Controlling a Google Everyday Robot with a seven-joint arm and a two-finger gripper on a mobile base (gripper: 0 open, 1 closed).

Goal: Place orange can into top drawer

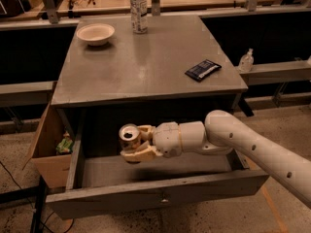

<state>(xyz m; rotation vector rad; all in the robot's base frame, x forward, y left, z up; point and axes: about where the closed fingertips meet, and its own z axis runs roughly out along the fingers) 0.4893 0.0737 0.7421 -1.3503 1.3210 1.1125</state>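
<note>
The orange can [129,136] is clasped in the gripper [133,143], which reaches in from the picture's right at the end of a pale, rounded arm. The cream fingers [138,155] are closed around the can's sides, one on its far side and one on its near side. The can's silver top faces up toward the camera.

Gripper and can hang inside the opening of the top drawer [121,200], which is pulled out wide. The drawer's grey floor lies beneath the gripper with a shadow on it, so the can appears to be held clear of the floor, not resting on it. The drawer's front panel with its small knob sits below the gripper, nearer the camera. A cardboard box [46,152] stands off to the gripper's picture-left, beside the drawer. Above and behind the gripper is the grey cabinet top [146,62], bearing a bowl [95,33], a water bottle [139,8] and a dark packet [202,70].

The can looks close to its goal; lowering and release remain. If the fingers let go at this height, the can could drop, tip and roll inside the drawer. A careless descent could knock the arm against the drawer's right side, and pulling out too early could drag the can over.
</note>
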